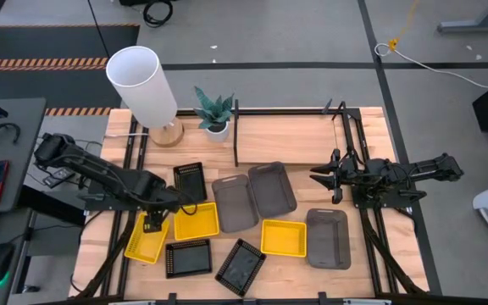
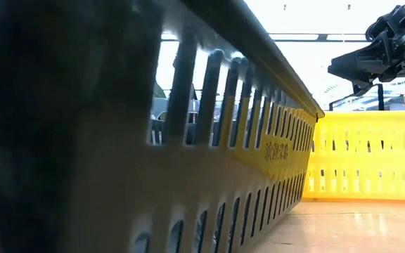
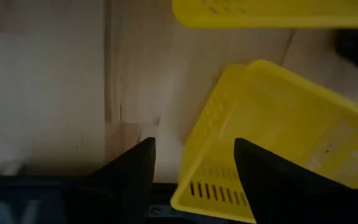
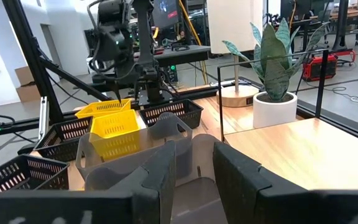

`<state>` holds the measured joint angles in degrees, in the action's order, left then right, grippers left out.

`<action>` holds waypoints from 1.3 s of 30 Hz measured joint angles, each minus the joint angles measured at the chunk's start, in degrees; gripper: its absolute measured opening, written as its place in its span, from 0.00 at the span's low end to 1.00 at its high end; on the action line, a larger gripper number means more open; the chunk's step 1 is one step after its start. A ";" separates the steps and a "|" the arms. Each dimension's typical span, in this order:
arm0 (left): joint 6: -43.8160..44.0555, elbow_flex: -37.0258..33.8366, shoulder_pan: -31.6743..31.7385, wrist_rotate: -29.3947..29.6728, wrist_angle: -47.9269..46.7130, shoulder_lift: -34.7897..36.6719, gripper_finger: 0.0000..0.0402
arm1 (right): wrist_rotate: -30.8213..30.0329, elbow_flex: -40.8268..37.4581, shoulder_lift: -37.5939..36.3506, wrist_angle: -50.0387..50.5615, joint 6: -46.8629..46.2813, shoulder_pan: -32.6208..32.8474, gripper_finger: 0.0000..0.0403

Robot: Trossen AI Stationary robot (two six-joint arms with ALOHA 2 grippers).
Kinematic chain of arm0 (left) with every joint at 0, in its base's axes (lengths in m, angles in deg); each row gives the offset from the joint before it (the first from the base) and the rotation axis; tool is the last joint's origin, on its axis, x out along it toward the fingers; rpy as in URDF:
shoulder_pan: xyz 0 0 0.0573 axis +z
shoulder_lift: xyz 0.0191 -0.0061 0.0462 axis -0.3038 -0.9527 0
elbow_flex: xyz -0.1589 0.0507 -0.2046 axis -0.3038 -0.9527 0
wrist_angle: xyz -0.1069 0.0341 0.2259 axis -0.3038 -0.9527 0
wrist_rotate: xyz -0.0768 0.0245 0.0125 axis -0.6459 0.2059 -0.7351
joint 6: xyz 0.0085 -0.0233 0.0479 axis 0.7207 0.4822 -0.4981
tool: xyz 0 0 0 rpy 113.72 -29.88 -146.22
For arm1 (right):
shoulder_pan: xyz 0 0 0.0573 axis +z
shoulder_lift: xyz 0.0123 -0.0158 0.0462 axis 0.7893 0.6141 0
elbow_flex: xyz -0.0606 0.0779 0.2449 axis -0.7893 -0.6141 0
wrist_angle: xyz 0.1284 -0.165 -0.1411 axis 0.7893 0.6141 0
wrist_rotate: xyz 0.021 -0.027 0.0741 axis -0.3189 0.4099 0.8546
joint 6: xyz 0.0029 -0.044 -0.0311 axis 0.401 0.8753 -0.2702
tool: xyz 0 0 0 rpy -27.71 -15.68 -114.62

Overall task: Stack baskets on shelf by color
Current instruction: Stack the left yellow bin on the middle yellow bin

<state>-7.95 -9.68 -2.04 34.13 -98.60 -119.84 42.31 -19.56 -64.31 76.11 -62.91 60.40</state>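
- High view: left gripper [image 1: 152, 224] hangs open over the leftmost yellow basket [image 1: 146, 240]; shelf [image 1: 293, 140] bare.
- Right gripper [image 1: 324, 176], fingers part-spread and empty, waits beside the shelf.
- Judged step: grasping that basket; next, close on its rim.

left claw [image 1: 152, 223] points down, fingers spread apart; right claw [image 1: 318, 175] hangs level, fingers a little parted.

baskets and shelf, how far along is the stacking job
Nothing looks stacked: the black metal-bar shelf with wooden board holds no baskets. All nine lie on the table, yellow, black mesh and grey. The left gripper is open over the leftmost yellow plastic basket, wall between its fingers. The right gripper waits by the shelf, empty.
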 joint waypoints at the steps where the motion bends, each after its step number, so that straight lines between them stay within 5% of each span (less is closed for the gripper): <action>1: -0.88 -0.01 -0.02 0.01 0.01 -0.63 0.57 | -0.01 0.00 -0.02 -0.01 0.00 -0.01 0.28; 29: -5.13 -8.11 -4.49 0.38 8.10 -2.21 0.54 | 0.00 0.00 0.00 0.02 -0.02 0.01 0.28; 39: -5.13 -8.11 -4.70 1.38 9.54 -2.21 0.34 | -0.02 -0.01 0.00 0.02 -0.01 0.01 0.28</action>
<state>-13.09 -17.79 -6.74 35.51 -89.07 -122.05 42.29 -19.57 -64.31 76.13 -62.92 60.41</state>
